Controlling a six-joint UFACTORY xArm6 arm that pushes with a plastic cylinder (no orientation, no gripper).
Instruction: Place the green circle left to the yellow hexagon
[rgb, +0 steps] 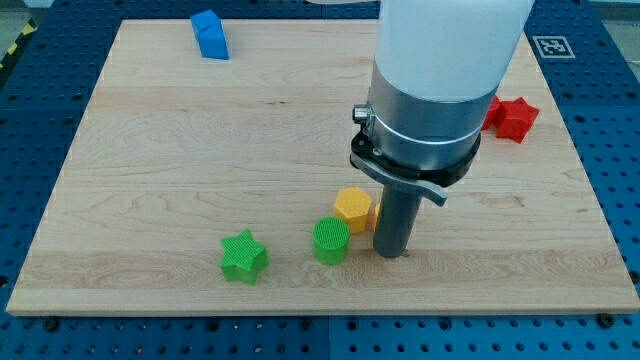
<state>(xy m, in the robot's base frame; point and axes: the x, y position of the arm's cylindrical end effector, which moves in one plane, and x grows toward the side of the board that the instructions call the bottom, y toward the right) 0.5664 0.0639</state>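
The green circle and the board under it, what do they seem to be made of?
The green circle looks like matte plastic, possibly printed: fine ridges line its top. The board looks like pale wood with a smooth finish; long grain streaks run across it. My tip stands just to the circle's right in the view.

The arm (440, 80) hides part of the red block (514, 117).
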